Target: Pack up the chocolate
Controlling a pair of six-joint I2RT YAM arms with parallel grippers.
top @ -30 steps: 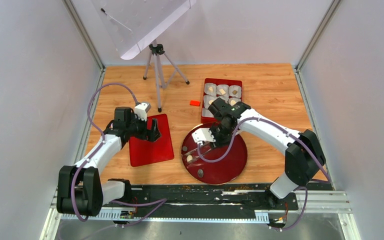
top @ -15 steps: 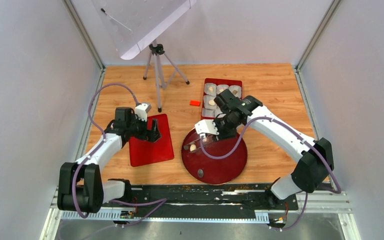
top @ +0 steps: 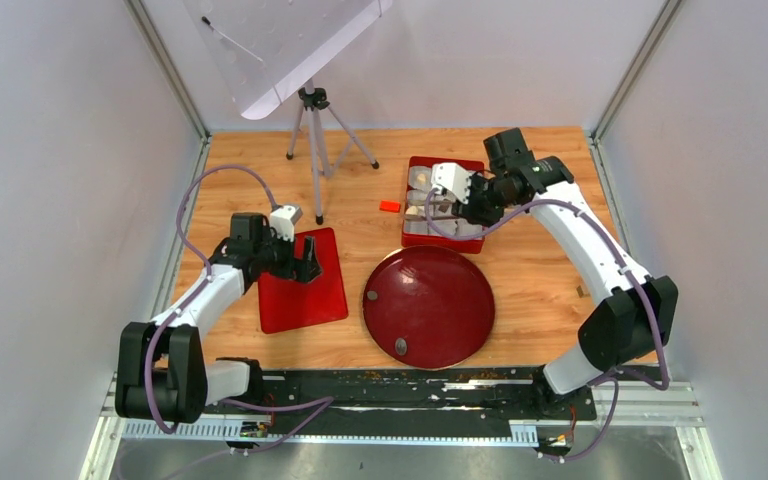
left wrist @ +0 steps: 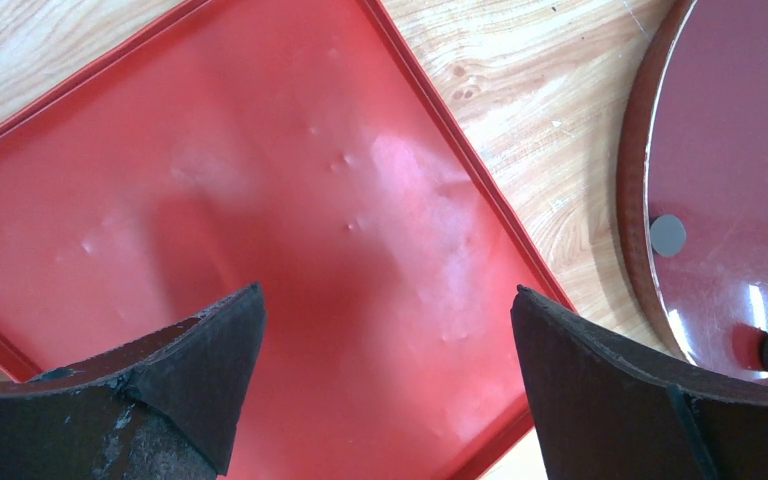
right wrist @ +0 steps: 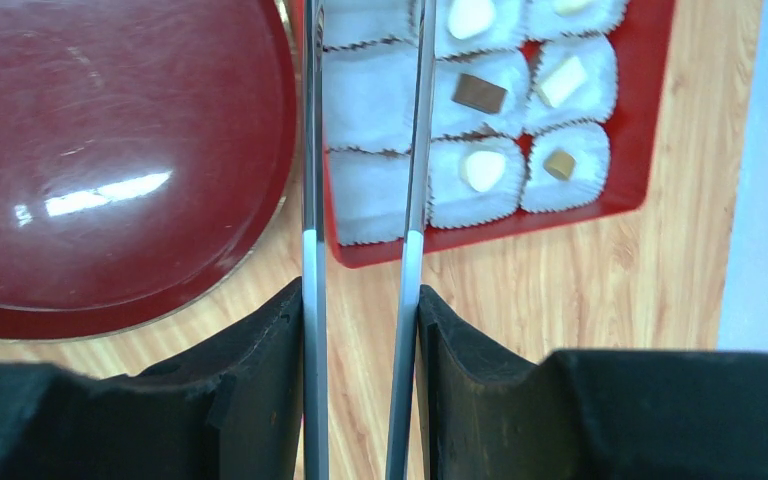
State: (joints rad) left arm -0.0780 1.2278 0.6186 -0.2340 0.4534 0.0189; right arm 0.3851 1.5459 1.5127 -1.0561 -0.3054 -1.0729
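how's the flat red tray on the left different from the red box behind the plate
The flat red tray is bare; the red box holds white paper cups, several with chocolate inside. The tray lies skewed, left of the round plate; the box lies beyond the plate's far edge. Both are red rectangles.
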